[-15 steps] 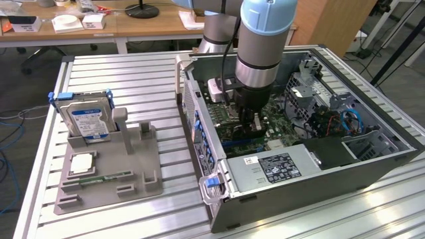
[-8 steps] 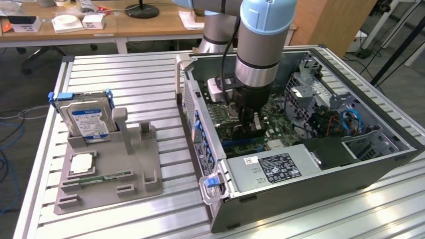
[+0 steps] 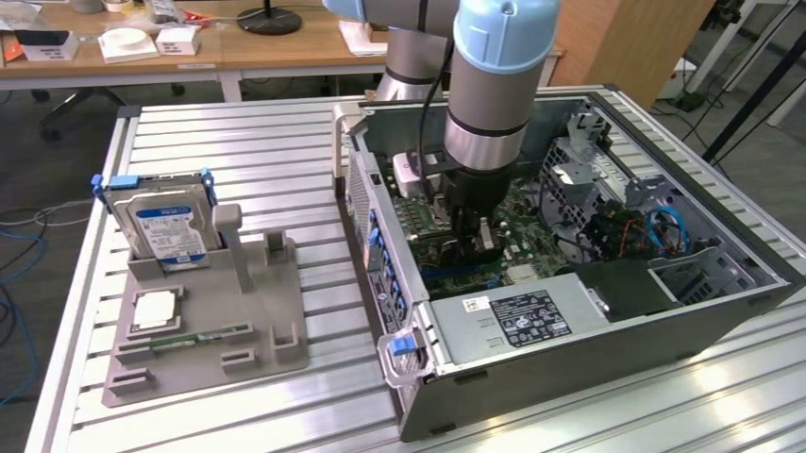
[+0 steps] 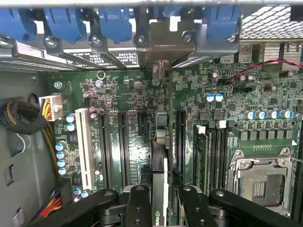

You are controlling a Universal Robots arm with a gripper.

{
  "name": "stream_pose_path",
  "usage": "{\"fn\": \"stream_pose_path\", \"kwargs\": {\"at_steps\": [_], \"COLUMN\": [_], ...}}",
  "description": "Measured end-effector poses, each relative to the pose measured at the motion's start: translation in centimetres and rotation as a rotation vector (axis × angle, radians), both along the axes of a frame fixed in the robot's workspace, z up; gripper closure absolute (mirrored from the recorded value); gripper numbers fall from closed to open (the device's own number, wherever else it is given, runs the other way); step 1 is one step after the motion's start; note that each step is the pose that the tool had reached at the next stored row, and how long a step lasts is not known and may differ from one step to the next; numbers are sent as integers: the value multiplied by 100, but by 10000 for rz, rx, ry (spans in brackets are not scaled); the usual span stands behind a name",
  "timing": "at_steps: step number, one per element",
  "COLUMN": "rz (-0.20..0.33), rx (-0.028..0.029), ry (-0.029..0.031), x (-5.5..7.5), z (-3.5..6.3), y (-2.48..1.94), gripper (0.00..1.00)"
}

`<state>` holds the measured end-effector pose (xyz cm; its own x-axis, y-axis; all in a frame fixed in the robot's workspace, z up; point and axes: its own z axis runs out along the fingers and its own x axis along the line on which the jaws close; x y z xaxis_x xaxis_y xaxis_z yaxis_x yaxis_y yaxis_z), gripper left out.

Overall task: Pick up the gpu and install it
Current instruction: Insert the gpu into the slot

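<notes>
The gpu [image 4: 160,156] shows edge-on in the wrist view as a thin dark card with an NVIDIA mark, standing upright over the green motherboard [image 4: 123,94]. It lines up between the long black expansion slots. Its silvery bracket end [image 4: 163,71] reaches the rear slot openings of the case. My gripper [image 4: 163,201] is shut on the gpu, one black finger [image 4: 138,208] on each side of the card. In the exterior view my gripper [image 3: 477,241] reaches straight down into the open computer case [image 3: 377,208]. Whether the card is seated in a slot I cannot tell.
Blue latches [image 4: 113,21] line the case's rear wall. The CPU socket [image 4: 262,179] and memory slots lie beside the card, and the power supply [image 3: 529,316] lies close by. On the exterior view's left, a grey stand [image 3: 208,330] holds a hard drive [image 3: 170,226], a processor [image 3: 151,310] and a memory stick [image 3: 202,335].
</notes>
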<state>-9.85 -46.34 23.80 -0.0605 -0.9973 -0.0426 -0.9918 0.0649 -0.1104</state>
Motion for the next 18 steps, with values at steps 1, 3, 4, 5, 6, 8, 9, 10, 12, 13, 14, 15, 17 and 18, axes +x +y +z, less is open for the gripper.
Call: {"fn": "stream_pose_path", "kwargs": {"at_steps": [1, 3, 4, 5, 6, 8, 9, 10, 12, 13, 14, 15, 17, 18], "rz": [0, 0, 0, 0, 1, 0, 0, 0, -1, -1, -1, 0, -1, -2], "rx": [5, 9, 10, 10, 10, 11, 11, 11, 25, 28, 24, 19, 13, 2], "ry": [-2, -4, -4, -4, -4, -5, -5, -4, -6, -7, -5, -1, 1, 0], "x": [0, 0, 1, 0, 1, 1, 0, 1, 1, 1, 1, 1, 3, 3], "z": [-3, -4, -4, -4, -4, -5, -5, -4, 12, 13, 16, 19, 19, 20], "y": [0, 2, 2, 2, 2, 1, 2, 2, 4, 4, 4, 1, -4, -7], "gripper": [74, 74, 74, 74, 74, 74, 74, 74, 74, 74, 74, 74, 74, 74]}}
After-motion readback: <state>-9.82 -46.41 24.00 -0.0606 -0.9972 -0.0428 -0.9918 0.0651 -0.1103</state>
